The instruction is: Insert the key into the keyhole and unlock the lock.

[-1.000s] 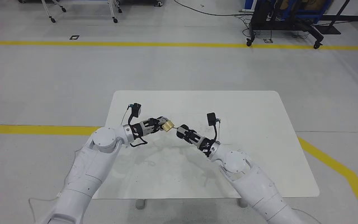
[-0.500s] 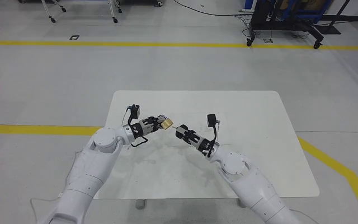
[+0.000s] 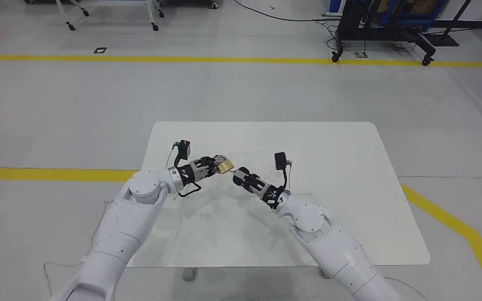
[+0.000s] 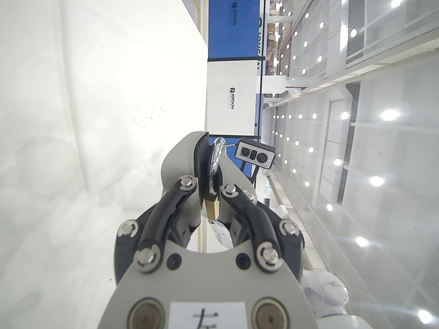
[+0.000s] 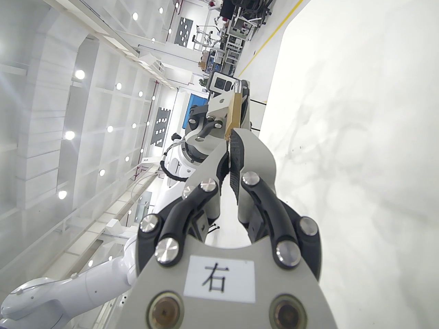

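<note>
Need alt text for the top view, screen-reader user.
The left gripper holds a brass padlock above a white table. The right gripper, fingers shut, points its tip at the padlock's free end, very close to it.

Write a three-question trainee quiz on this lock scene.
1. True or false: the padlock lies flat on the table.
2. Is the right claw open or shut?
3. Which claw grips the padlock? A) left claw B) right claw C) neither
Key: 1 false; 2 shut; 3 A.
</note>
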Tool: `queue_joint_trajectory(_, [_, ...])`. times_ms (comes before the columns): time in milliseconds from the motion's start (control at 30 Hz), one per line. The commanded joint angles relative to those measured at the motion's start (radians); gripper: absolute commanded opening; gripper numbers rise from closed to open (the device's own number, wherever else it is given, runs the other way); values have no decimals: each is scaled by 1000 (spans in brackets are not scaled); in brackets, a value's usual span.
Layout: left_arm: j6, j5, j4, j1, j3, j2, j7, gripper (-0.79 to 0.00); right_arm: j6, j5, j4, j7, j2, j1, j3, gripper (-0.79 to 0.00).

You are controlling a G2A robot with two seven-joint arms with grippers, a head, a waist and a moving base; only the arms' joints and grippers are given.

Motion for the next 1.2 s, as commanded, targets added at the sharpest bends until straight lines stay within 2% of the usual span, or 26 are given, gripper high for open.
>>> queue_joint_trajectory(0, [-3,-1,1,0,-1,0,0,-785,3,0,3,-6,-2,1,2,-785])
queue_joint_trajectory(300, [1,-10,11,-4,-6,-2,7,-785,15,-19,3,-6,-10,2,-8,-785])
queue_joint_trajectory(433, [12,-40,25,-9,-24,-1,0,-785,-13,-1,8,33,-9,0,2,-785])
queue_joint_trajectory(600, [31,-58,33,-12,-36,1,-23,-785,-38,-94,-5,152,3,6,0,-785])
queue_joint_trajectory(867, [60,-57,56,-35,-10,-3,-112,-785,-43,-116,10,138,-13,28,-44,-785])
queue_joint_trajectory(1167, [67,-64,89,-56,1,-5,-167,-785,-71,-77,39,124,-18,44,-25,-785])
